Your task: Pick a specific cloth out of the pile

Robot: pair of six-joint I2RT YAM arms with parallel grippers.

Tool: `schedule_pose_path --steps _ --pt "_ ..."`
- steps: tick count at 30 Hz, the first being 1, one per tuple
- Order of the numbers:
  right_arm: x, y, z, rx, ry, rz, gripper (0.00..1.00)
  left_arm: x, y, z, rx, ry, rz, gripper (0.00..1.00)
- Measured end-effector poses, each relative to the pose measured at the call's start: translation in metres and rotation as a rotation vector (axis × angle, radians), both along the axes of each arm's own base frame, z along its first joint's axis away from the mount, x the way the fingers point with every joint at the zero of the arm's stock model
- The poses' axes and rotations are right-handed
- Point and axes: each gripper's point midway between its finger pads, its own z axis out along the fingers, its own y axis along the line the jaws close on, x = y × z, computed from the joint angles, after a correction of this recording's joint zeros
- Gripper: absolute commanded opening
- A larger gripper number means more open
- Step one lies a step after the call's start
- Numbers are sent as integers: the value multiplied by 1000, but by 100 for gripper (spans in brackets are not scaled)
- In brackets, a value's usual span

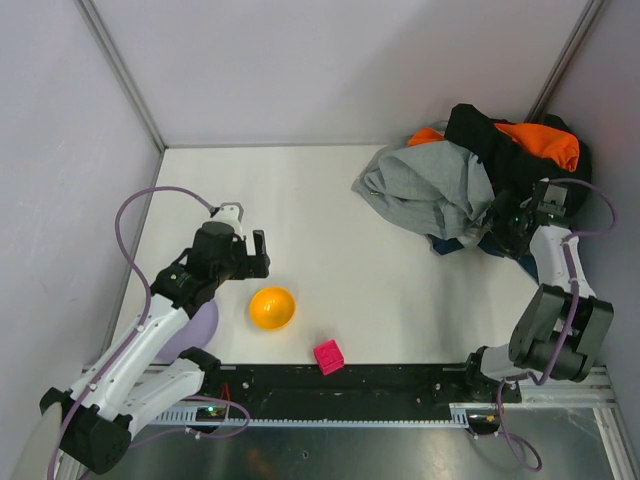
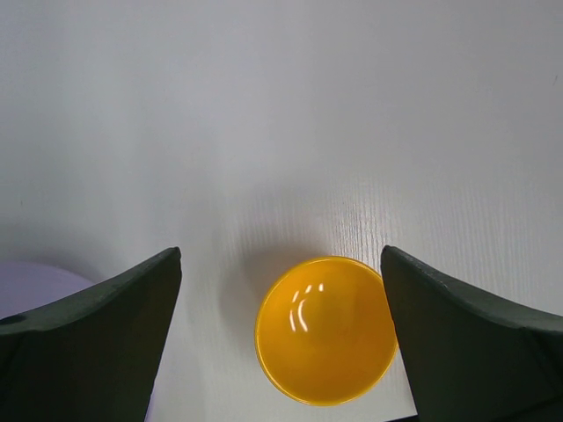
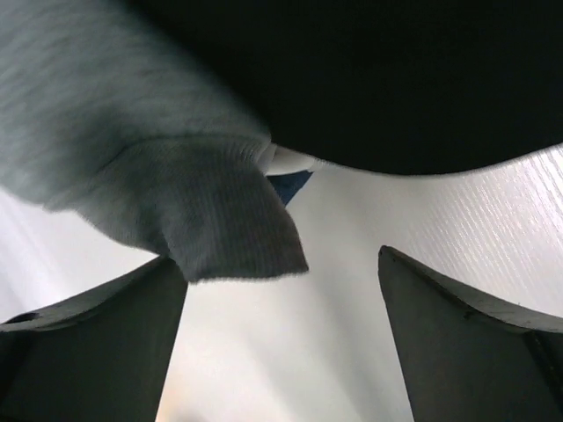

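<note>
- The dark navy-blue, denim-like cloth (image 1: 456,243) lay mostly buried at the near edge of the heaped pile of grey, orange and black garments (image 1: 470,170). The pile was in the far right corner of the white table (image 1: 320,210), and only a sliver of navy showed from above.
- On the right wrist view I saw just a small blue corner beneath the ribbed cuff of the light grey sweatshirt (image 3: 202,220), with the black garment (image 3: 396,79) overhead.
- The right gripper (image 3: 281,264) sat low at that edge, jaws spread wide with nothing between them (no fabric pinched that I could make out).
- The left gripper (image 2: 281,255) hung fully spread over the glossy orange plastic bowl (image 2: 325,330), well apart from the pile, gripping nothing.
- My read: nothing was picked yet. The approach looked about done, while the pinch on the navy corner, the pull clear of the grey cuff and the lift-out were all left.
</note>
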Motion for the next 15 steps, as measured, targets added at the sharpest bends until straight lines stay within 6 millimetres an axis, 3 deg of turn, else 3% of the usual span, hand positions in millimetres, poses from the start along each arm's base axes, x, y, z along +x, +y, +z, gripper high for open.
schedule_pose_path --steps 9,15 --pt "26 -1 -41 72 42 6 88 1 0 -3 6 12 0 100" --pt "50 -1 -57 103 72 20 81 1 -1 -7 13 26 0 100"
